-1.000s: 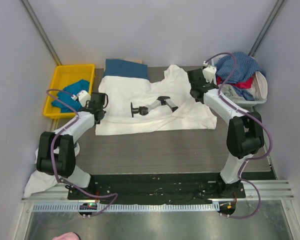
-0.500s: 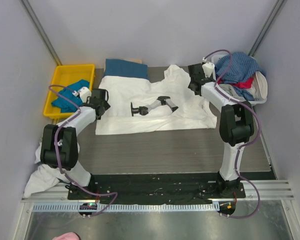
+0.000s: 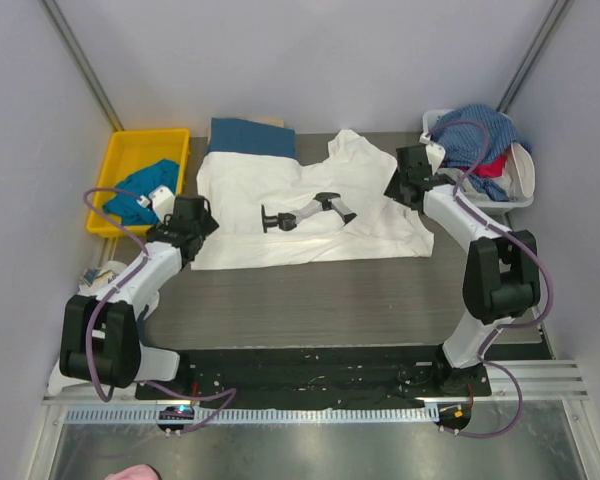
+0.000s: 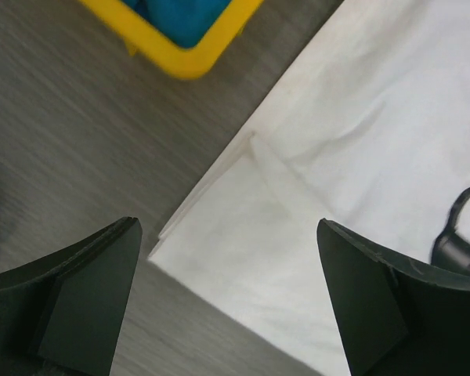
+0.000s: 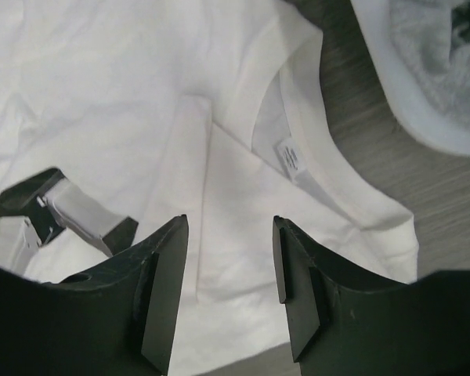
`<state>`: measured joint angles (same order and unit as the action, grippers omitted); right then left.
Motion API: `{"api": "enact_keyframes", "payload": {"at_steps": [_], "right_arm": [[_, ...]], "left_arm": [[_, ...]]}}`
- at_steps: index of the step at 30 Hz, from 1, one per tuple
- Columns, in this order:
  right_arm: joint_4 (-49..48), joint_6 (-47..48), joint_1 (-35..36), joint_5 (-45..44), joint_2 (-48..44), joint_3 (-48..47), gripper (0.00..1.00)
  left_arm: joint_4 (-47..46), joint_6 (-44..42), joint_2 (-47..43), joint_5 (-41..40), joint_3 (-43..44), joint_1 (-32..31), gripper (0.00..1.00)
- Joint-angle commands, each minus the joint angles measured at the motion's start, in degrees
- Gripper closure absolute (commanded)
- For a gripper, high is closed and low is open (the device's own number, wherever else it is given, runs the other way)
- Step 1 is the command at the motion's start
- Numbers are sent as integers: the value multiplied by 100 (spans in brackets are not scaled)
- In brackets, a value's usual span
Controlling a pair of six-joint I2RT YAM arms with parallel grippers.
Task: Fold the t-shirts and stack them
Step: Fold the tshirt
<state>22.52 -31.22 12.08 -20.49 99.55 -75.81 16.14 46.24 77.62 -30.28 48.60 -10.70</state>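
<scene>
Large white cotton t-shirt with black graphic marks (image 3: 300, 215) lies spread flat mid-worktop (image 3: 310, 300). Plain dark blue tee (image 3: 252, 136) is folded at the far edge, partly under the white one. Left claw (image 4: 227, 301) is wide open, empty, over the shirt's near-left corner. Right claw (image 5: 223, 294) is partly open, empty, above the collar and label.

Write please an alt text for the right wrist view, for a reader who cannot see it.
The right pincer hangs open above the white t-shirt, which lies on the table with its neckline and small label facing up. A black and grey graphic shows at left, and a white basket's rim at top right.
</scene>
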Motion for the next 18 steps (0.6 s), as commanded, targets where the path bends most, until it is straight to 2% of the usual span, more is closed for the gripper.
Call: {"api": "enact_keyframes", "payload": {"at_steps": [1,9,13,18], "right_arm": [[121,-86,120,221,-523,671,45],[-37,55,146,300,-507,1314,48],[-73,125,163,283,-366,1323,48],[-99,187,181,265,-120,1262,48]], "left_arm": [[-76,227,-125,75,-509,-213,0],[-296,123,296,31,-466,-547,2],[-305,-88,708,-65,-167,-924,4],[-287,-115,1175,-127,79,-1101,3]]}}
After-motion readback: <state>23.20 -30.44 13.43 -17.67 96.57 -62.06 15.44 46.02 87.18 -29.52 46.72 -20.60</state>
